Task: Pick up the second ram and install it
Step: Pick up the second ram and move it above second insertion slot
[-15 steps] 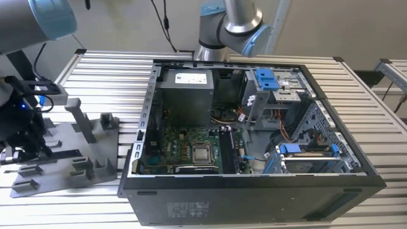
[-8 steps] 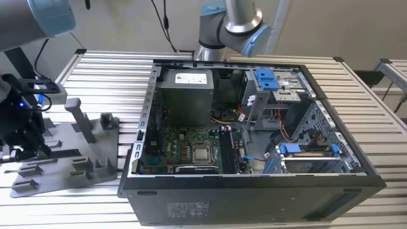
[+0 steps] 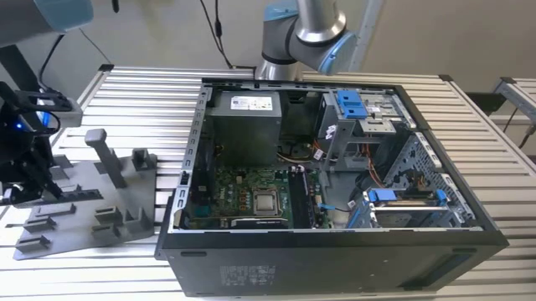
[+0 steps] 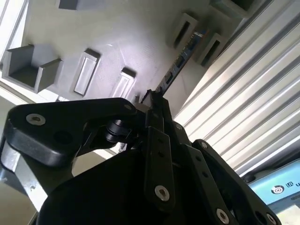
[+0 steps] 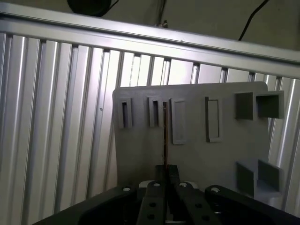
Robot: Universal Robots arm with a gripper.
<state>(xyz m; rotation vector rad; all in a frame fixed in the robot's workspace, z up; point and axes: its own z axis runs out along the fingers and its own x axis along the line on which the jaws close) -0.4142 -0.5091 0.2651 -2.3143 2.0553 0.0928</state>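
The second ram (image 4: pixel 180 61) is a thin blue-green board with dark chips, held in my gripper above the grey fixture plate (image 4: pixel 131 42). In the first wrist view the second ram (image 5: pixel 165 133) shows edge-on as a thin line running up from my fingers in front of the fixture plate (image 5: pixel 197 159). My gripper (image 4: pixel 156 105) is shut on the middle of the stick, its black fingers (image 5: pixel 157 187) pressed together around it. In the exterior view my gripper (image 3: pixel 40 182) hangs over the fixture plate (image 3: pixel 92 210) at that view's left.
The open computer case (image 3: pixel 335 251) lies at the exterior view's right, with the motherboard (image 3: pixel 251 194), a grey power supply (image 3: pixel 243 122) and blue drive-bay latches (image 3: pixel 352 103). Upright posts (image 3: pixel 105 153) rise from the fixture plate. The ribbed metal table (image 5: pixel 56 131) surrounds everything.
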